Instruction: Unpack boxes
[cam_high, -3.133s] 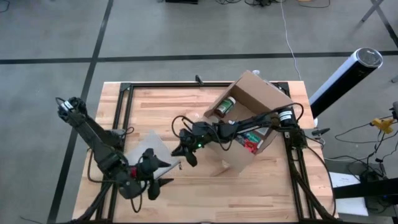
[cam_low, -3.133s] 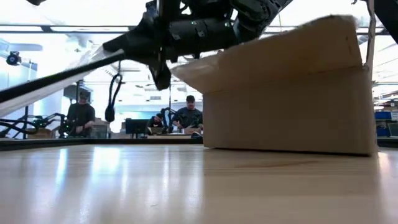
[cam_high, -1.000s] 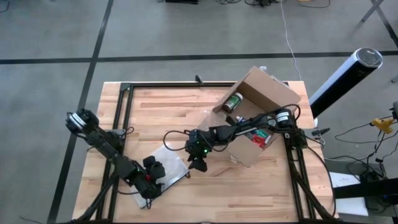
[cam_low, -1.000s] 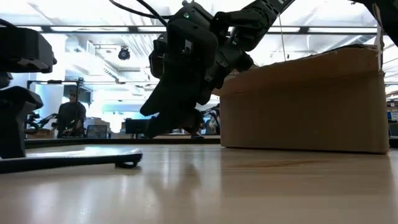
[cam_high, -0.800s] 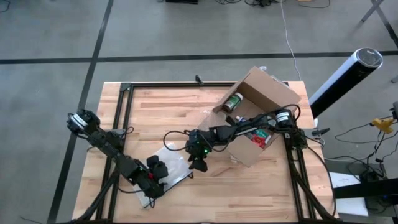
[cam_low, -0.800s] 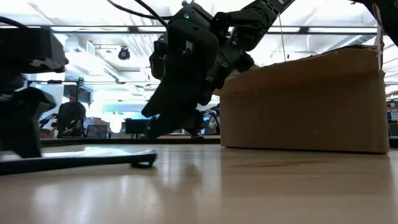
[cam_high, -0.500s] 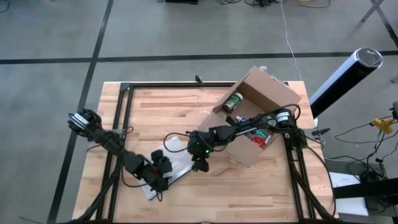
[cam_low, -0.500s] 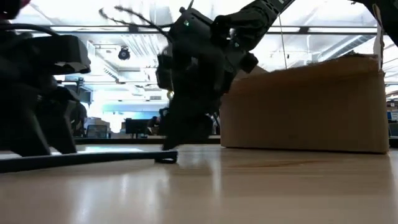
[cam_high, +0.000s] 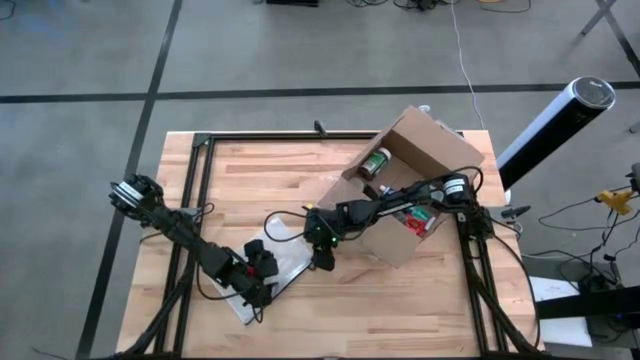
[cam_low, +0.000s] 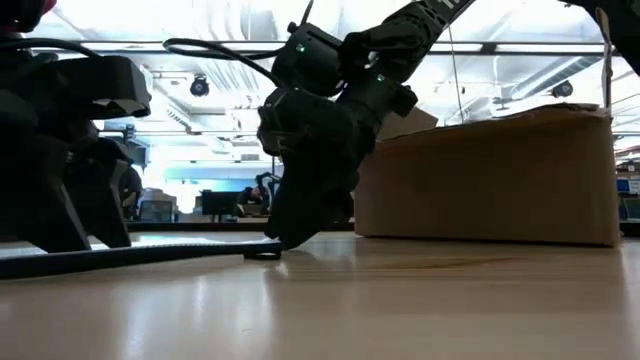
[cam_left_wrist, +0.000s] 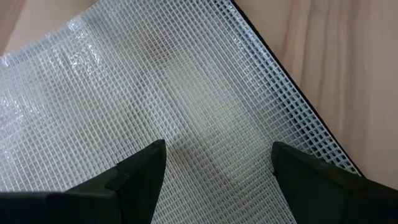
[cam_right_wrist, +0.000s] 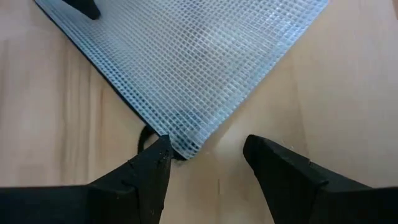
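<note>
Looking straight down: cardboard box (cam_high: 415, 185) lies open on the tabletop (cam_high: 270, 180), far-right part. Left hand (cam_high: 258, 272) over the mesh pouch (cam_high: 272, 265); right hand (cam_high: 322, 256) at the pouch's corner nearest the box.
Low view: box (cam_low: 485, 180) sits behind right hand (cam_low: 285, 238), which reaches down to the tabletop.
Left wrist: fingers (cam_left_wrist: 140, 177) spread, nothing held, mesh pouch (cam_left_wrist: 155, 99) beneath.
Right wrist: fingers (cam_right_wrist: 146, 174) spread either side of the pouch corner (cam_right_wrist: 183, 146), not gripping.

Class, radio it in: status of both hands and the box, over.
Both hands open: left hand over mesh pouch, right hand at its corner. Cardboard box open, items inside, untouched. Nothing blocking.
</note>
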